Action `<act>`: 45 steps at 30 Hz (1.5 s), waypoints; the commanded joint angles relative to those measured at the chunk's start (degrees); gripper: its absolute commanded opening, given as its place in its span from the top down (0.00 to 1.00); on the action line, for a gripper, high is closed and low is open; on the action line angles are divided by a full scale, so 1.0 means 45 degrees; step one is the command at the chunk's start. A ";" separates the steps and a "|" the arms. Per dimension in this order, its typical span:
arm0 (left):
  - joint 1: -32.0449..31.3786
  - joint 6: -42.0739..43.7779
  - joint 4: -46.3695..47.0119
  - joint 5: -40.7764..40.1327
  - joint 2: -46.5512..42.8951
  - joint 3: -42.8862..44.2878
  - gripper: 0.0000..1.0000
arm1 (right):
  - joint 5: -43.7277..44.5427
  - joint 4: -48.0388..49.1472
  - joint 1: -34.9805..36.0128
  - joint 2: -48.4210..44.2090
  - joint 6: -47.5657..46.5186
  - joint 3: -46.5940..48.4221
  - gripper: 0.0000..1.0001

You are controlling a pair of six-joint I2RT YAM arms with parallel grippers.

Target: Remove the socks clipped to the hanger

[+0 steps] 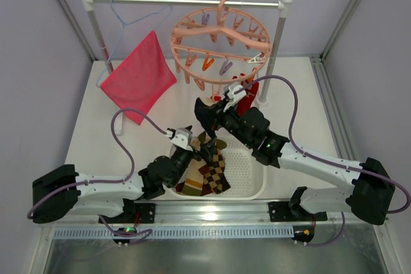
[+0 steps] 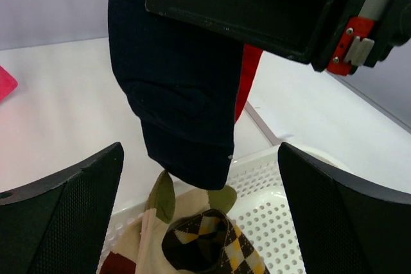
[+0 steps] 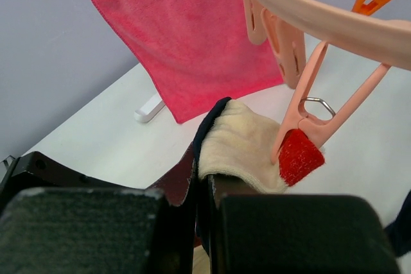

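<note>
At the left of the rail, a large pink-red square cloth is hung from a thin light-blue wire hanger; neither is part of the job.

The left gripper is held low over the white perforated plastic basket. Its fingers are spread wide apart and nothing is gripped between them. Brown and tan argyle-patterned socks are already laid in the basket.

A navy fabric sock is seen dangling just above those socks, directly ahead of the left fingers. It is clamped at its cream-lined cuff by the right gripper, whose fingers are pressed together on the fabric. A peg is still attached to this sock.

Further right, the round salmon-pink plastic ring hanger is hooked on the rail, and the navy sock's own red end is pinched in one of its salmon-pink clothespin clips, just beside the gripped cuff.

The step in hand is judged to be the removal of the navy sock. Next, the left gripper should close on the navy sock, then the right gripper should let go of it.
</note>
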 commanded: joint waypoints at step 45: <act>-0.0027 0.1923 0.3813 -0.4474 0.2159 0.0164 1.00 | 0.2523 -0.2980 0.0461 -0.4089 0.0516 -0.1772 0.15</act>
